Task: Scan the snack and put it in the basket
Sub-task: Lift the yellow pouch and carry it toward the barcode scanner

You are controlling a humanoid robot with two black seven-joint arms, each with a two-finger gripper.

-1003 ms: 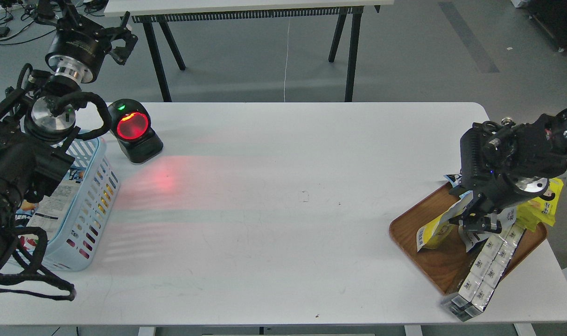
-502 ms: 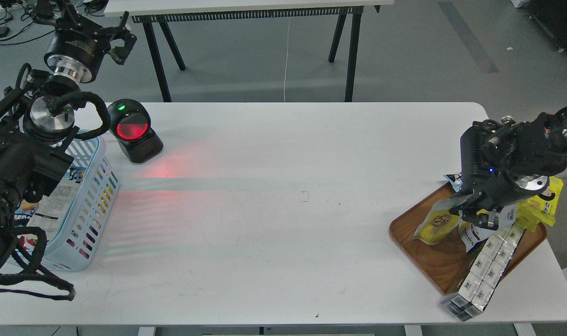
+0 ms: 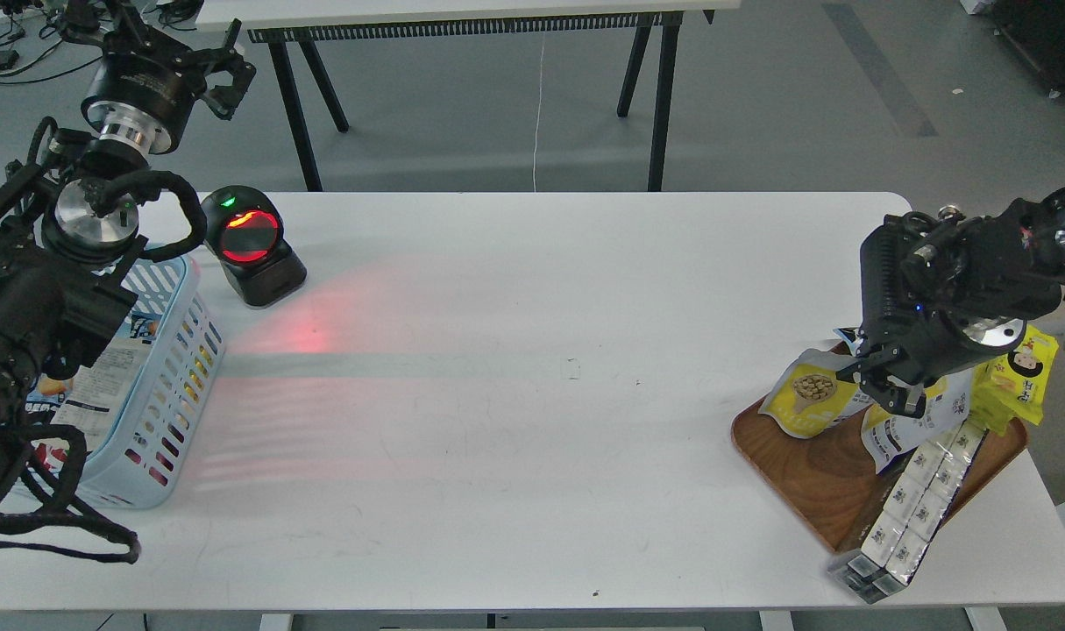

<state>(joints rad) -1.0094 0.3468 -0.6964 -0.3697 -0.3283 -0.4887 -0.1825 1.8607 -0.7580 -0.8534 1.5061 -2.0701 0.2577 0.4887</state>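
Observation:
The snack [image 3: 808, 394] is a small pouch with a silvery-white top, a yellow lower part and a round picture of beige balls. My right gripper [image 3: 878, 386] is shut on its right edge and holds it tilted just above the left end of the brown wooden tray [image 3: 826, 478]. The light blue slotted basket [image 3: 159, 368] stands at the table's left edge, partly hidden by my left arm, with printed packs inside. My left gripper [image 3: 225, 66] is raised at the far left above the table's back edge; its fingers stand apart and hold nothing.
A black scanner [image 3: 250, 245] with a glowing red window stands right of the basket and throws red light on the table. On the tray lie a white-and-dark bag [image 3: 909, 429], a bright yellow cartoon-face pack [image 3: 1018, 381] and a long silvery multipack [image 3: 918, 504] overhanging the tray's front.
My right gripper has lifted the snack slightly up and to the left, still over the tray; the pouch has turned its picture side toward me. The left arm has barely moved.

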